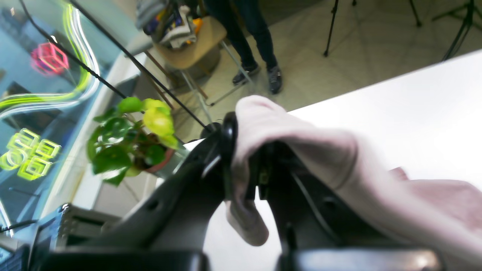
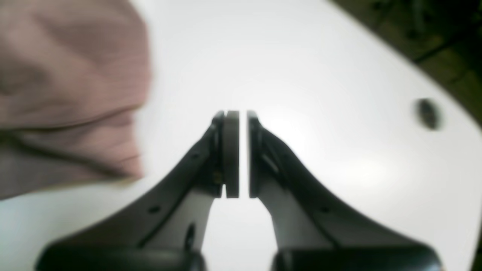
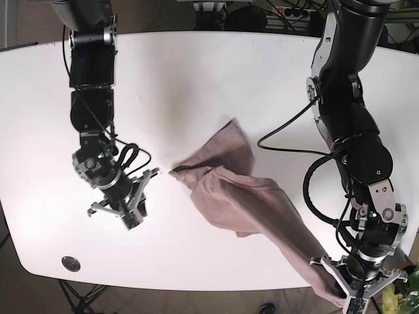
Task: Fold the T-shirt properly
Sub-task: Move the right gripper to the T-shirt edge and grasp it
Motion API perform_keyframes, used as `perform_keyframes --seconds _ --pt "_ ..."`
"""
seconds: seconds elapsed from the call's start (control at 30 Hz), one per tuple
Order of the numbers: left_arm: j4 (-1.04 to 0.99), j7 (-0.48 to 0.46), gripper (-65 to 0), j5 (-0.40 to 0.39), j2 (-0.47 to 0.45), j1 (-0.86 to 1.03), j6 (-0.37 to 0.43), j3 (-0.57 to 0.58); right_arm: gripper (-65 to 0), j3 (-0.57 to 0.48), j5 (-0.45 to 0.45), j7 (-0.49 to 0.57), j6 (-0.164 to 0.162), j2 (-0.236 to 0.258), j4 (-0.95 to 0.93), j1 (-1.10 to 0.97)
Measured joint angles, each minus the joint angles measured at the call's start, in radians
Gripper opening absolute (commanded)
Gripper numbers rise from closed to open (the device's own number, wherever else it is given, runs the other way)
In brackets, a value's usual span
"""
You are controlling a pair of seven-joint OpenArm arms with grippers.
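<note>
The pink T-shirt [image 3: 236,186] lies crumpled mid-table, one end stretched toward the front right corner. There my left gripper [image 3: 337,291] is shut on its corner, near the table's edge. In the left wrist view the T-shirt's cloth [image 1: 339,165] drapes over the right finger and a fold hangs pinched in my left gripper [image 1: 246,154]. My right gripper [image 3: 131,219] hovers over bare table to the left of the shirt. Its pads stand almost together with nothing between them, as the right wrist view of my right gripper [image 2: 243,113] shows. The T-shirt's blurred edge [image 2: 67,86] is at that view's left.
The white table [image 3: 196,78] has a dark round grommet [image 3: 70,263] near its front left corner, the same grommet [image 2: 427,113] showing in the right wrist view. Beyond the table edge stand a potted plant [image 1: 131,139], a chair [image 1: 188,45] with piled items, a person's legs [image 1: 256,45] and tripod legs [image 1: 331,30].
</note>
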Motion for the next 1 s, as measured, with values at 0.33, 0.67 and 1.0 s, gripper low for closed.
perform_keyframes --seconds 0.33,0.67,1.0 --pt "-0.031 -0.004 -65.0 -0.011 0.049 -0.041 0.000 0.002 -43.8 0.013 0.001 -0.083 0.060 0.005 0.018 0.059" --pt "-0.034 0.000 -65.0 -0.007 0.041 -0.008 0.001 -0.003 -14.1 0.011 0.009 -0.081 0.069 -0.137 0.021 -0.077" --pt "-0.034 0.000 -65.0 -0.007 0.041 0.008 0.002 -0.003 -14.1 -0.076 0.000 0.040 0.068 -0.190 -0.161 -0.112"
